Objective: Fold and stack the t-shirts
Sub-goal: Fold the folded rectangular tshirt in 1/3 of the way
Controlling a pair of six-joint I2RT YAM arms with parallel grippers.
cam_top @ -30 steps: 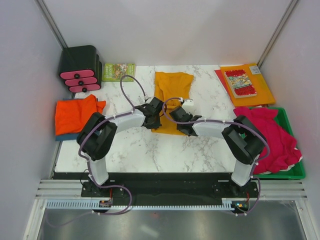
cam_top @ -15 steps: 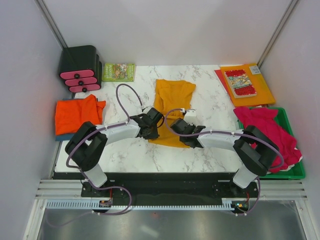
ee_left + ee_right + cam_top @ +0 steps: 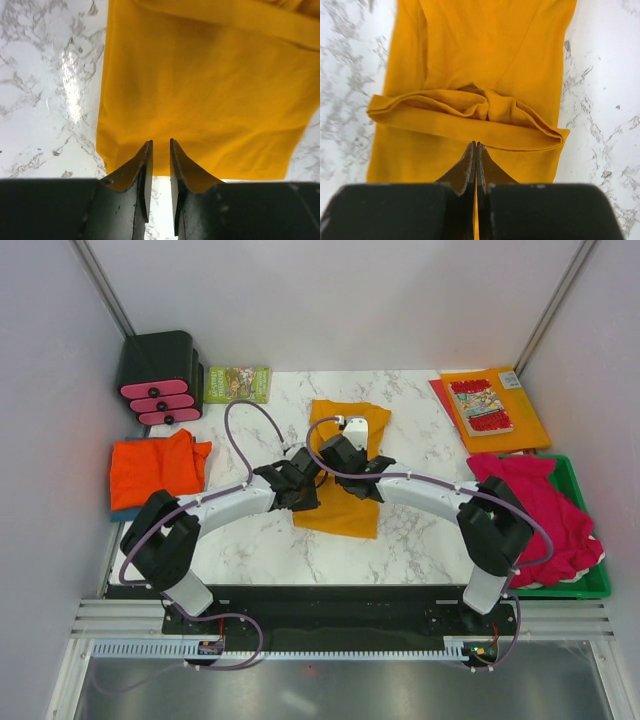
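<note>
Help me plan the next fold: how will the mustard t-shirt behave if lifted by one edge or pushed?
Probably floppy: the mustard t-shirt bunches into a soft ridge across its middle, so a lifted edge would likely droop. Likely light, as it lies thin and flat on the marble table. Pushed, it would probably crumple rather than slide whole.

— Where is the mustard t-shirt (image 3: 340, 508)?
— In the middle of the table (image 3: 420, 530), folded into a long, narrow panel running from far to near. Its near half lies flat and smooth, and a bunched, rolled ridge of cloth crosses its width farther up.
— And the others?
— The red-orange t-shirt (image 3: 155, 470) lies loosely folded at the table's left edge, on top of the blue t-shirt (image 3: 122, 510), which shows only as a strip along the near side. The crimson-pink t-shirts (image 3: 540, 510) are a crumpled heap in the green tray (image 3: 575, 588) on the right, spilling over its rim
</note>
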